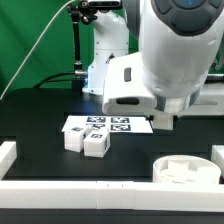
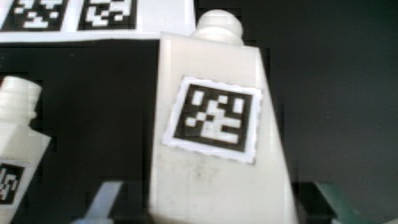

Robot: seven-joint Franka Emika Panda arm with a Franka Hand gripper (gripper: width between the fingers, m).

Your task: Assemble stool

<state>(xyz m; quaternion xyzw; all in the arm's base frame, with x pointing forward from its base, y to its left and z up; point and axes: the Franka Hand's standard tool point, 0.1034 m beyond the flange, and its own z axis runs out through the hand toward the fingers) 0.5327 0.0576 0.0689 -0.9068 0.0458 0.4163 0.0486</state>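
Exterior view first: the round seat [image 1: 186, 170] lies flat by the near edge of the tabletop [image 1: 40, 115], toward the corner on the exterior view's right, just behind the white rail [image 1: 70, 190]. Two legs sit around the middle of the tabletop, close together. The outer leg [image 1: 75, 140] and the inner leg [image 1: 97, 146] are both right at the near side of the marker board [image 1: 100, 125]. The arm [image 1: 165, 50] hangs over the middle and hides all but the tips of the jaws here.

Wrist view: a tagged leg [image 2: 214, 120] fills the frame, tag up, peg end toward the marker board, with a neighbour leg [image 2: 18, 130] just beside it, not touching. The fingers [image 2: 116, 198] flank its sides. Whether the jaws actually pinch it, I honestly can't tell.
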